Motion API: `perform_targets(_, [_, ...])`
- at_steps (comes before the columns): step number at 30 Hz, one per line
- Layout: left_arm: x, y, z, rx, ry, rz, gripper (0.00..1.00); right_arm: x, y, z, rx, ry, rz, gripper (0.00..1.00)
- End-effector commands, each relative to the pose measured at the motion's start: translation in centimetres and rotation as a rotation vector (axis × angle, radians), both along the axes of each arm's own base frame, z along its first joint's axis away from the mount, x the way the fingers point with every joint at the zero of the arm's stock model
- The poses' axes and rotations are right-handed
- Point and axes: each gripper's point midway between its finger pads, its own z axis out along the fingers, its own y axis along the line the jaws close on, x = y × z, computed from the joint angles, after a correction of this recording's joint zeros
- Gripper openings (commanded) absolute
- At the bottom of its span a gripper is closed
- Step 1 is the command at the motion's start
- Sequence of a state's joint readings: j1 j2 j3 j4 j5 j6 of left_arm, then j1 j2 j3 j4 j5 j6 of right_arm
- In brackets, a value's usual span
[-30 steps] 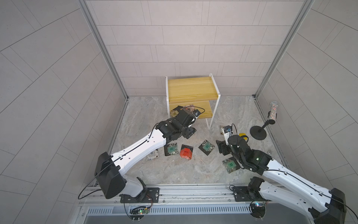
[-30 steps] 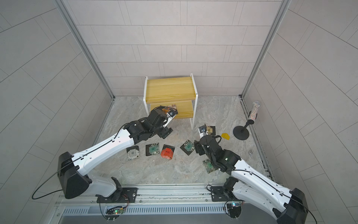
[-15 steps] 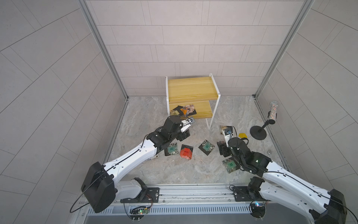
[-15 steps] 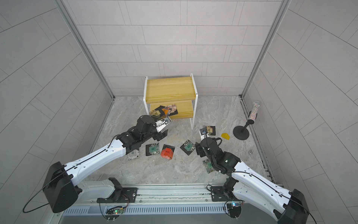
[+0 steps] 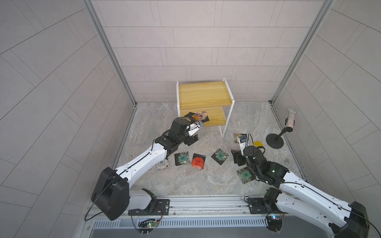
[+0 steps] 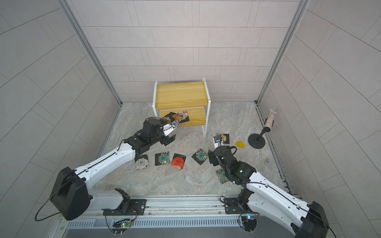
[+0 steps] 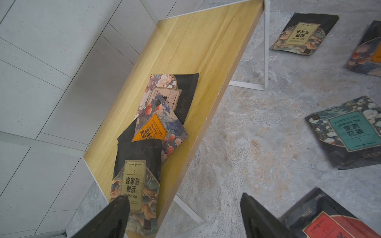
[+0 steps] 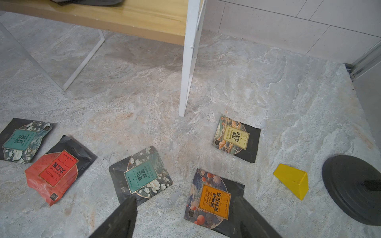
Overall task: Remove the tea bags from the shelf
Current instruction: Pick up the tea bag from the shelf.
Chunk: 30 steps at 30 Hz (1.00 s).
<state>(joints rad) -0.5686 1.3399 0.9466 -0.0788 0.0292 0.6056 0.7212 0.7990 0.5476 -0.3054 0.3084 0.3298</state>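
The shelf (image 5: 204,95) (image 6: 181,94) stands at the back wall, and its top board is bare. On its lower board (image 7: 195,51) lie three overlapping tea bags: tan-labelled (image 7: 135,181), orange-labelled (image 7: 151,131) and pale floral (image 7: 167,92). My left gripper (image 5: 191,133) (image 7: 185,216) hovers open at that board's front corner, one finger (image 7: 115,216) over the tan bag. Several tea bags lie on the floor, among them red (image 5: 198,161) and teal (image 5: 220,156). My right gripper (image 5: 239,153) (image 8: 185,206) is open low over an orange-labelled bag (image 8: 214,198).
A yellow wedge (image 5: 257,143) (image 8: 292,181) and a black stand (image 5: 274,142) holding a glittery cylinder (image 5: 290,119) are at the right. The shelf's white front leg (image 8: 188,68) rises ahead of my right gripper. A green-labelled bag (image 5: 245,175) lies beside my right forearm.
My left gripper drew back from the shelf's lower board toward the floor bags, then came forward again to the board's corner, staying open. The right arm has hardly moved.
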Motion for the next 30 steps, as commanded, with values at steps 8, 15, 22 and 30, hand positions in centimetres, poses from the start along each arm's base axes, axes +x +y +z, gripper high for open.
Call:
perform_targets(8, [2.6, -0.2, -0.2, 0.029, -0.047, 0.025, 0.93, 0.1, -0.4, -0.5, -0.006, 0.003, -0.017, 0.78])
perform_targets(15, [4.2, 0.4, -0.4, 0.035, -0.095, 0.090, 0.93, 0.0, -0.4, -0.6, -0.005, 0.006, -0.013, 0.77])
perform_targets(22, [5.4, 0.8, -1.2, 0.034, -0.092, 0.132, 0.94, 0.1, -0.4, -0.6, -0.003, 0.006, -0.008, 0.78])
perform_targets(30, [5.1, 0.7, -2.4, 0.033, -0.046, 0.128, 0.86, 0.2, -0.5, -0.6, -0.001, 0.007, -0.015, 0.78])
